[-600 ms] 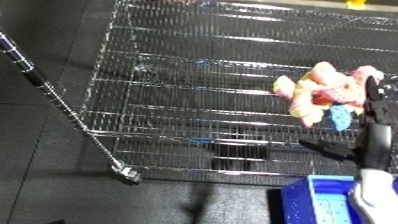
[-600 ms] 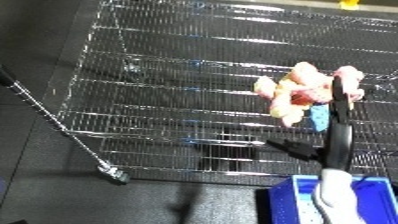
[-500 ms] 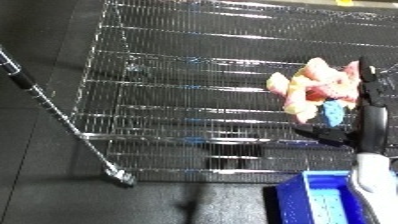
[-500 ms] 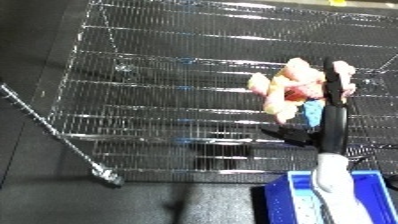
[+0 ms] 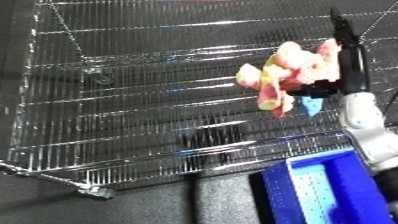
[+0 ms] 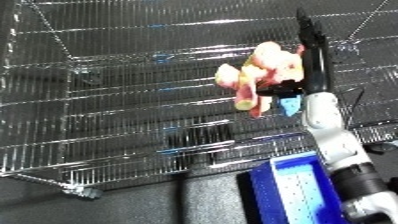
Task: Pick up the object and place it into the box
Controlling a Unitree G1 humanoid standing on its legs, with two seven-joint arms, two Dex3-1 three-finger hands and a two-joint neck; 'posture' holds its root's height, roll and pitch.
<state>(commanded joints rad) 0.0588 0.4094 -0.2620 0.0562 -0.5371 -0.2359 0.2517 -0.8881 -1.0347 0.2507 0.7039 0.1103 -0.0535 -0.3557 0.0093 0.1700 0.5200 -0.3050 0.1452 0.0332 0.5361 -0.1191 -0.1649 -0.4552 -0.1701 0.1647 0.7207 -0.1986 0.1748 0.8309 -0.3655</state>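
Soft plush toy [image 5: 286, 80] in pink, cream and yellow, with a small blue patch at its lower right, lying at the right of the scene on the wire shelf [image 5: 133, 95], apparently not yet lifted off the wires. Right hand [image 5: 345, 55] against the toy's right flank, black fingers running upright along it and the thumb seeming to press in below; probably still open, not yet gripping the toy, though the exact set of the fingers hard to make out. Left hand nowhere to be seen. By its look, light, squashy and limp: lobes and limbs spread out on the shelf, likely to swing when carried, unlikely to break if dropped, not slippery thanks to the fabric. Best taken around the thick middle of the body rather than by a dangling limb, so as not to slip free. Blue bin [image 5: 330, 192] near and low at the right, open top facing up, just below and slightly nearer than the toy, beyond the shelf's near edge. Little in the way: only the shelf's near rail between toy and bin, where a trailing leg could snag on the wires. Shelf corner foot [image 5: 96, 190] at the near left on the dark floor [image 5: 133, 207], well apart from the work.
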